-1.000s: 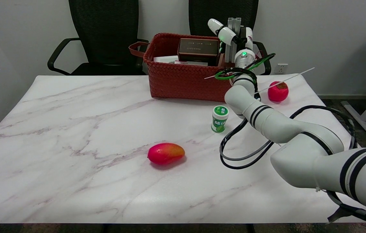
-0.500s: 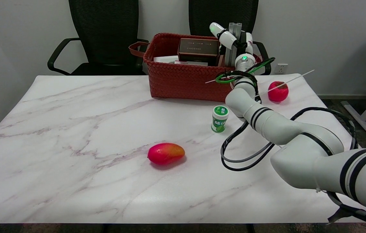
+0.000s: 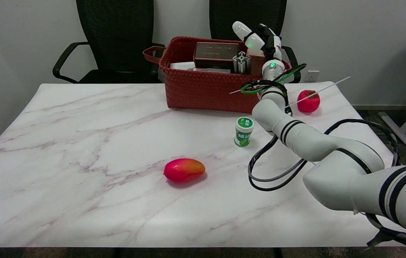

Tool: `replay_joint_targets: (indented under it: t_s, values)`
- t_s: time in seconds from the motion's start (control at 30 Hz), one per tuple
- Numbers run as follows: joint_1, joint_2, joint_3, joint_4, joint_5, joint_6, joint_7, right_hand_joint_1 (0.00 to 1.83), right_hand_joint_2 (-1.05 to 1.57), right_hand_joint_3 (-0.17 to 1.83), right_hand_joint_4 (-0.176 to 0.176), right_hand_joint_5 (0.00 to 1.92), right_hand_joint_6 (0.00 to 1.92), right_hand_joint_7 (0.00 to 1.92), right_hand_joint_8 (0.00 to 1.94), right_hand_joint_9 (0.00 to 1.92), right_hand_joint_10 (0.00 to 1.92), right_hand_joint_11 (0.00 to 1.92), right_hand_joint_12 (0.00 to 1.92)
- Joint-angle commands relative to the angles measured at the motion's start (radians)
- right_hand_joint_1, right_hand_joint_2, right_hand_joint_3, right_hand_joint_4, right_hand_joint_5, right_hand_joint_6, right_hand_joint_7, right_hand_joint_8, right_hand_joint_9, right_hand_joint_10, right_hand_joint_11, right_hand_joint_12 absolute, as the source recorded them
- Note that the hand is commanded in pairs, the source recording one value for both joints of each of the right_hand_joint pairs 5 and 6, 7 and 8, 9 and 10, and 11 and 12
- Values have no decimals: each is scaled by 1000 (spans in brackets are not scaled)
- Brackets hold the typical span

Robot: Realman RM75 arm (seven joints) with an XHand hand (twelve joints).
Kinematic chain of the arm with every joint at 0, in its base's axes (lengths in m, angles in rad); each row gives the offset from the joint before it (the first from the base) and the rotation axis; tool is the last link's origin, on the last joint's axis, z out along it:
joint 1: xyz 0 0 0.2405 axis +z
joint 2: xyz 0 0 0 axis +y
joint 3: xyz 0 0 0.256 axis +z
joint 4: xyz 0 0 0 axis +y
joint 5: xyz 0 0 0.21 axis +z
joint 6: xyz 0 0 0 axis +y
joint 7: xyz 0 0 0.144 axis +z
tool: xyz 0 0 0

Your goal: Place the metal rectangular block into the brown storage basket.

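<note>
The metal rectangular block (image 3: 241, 62) is a short silver aluminium profile. It stands inside the right end of the brown woven storage basket (image 3: 203, 94), its grooved end showing above the rim. My right hand (image 3: 259, 38) hovers just above and to the right of the block, over the basket's right end. Its fingers are spread and hold nothing. A small gap separates the hand from the block. The block's lower part is hidden by the basket wall.
Inside the basket are a dark brown box (image 3: 216, 54) and flat white packs (image 3: 183, 65). On the marble table stand a green-and-white bottle (image 3: 244, 131), a red-orange mango (image 3: 184, 169) and a red fruit (image 3: 308, 101). Two black chairs stand behind the table.
The block was upright in my hand's grip above the basket; now it has dropped into the basket beside the dark box, and the hand's fingers have let it go.
</note>
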Motion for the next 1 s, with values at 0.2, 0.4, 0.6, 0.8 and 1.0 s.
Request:
replay_joint_targets:
  t_s: [0.2,0.4,0.6,0.8,1.0]
  values:
    - [-63,70,-31,165,-66,114,-6,816,353,-147,0,140,140,212,212,147,147,0,0]
    - [-149,158,-17,361,-56,167,-72,875,303,-135,0,60,60,152,152,101,101,0,0]
    - [-287,247,45,560,-16,163,-178,914,301,4,0,83,83,149,149,83,83,0,0]
    - [-425,284,111,722,-16,195,-278,926,288,89,0,79,79,150,150,85,85,0,0]
    - [-590,309,156,906,-34,244,-490,1003,298,136,0,85,85,153,153,106,106,0,0]
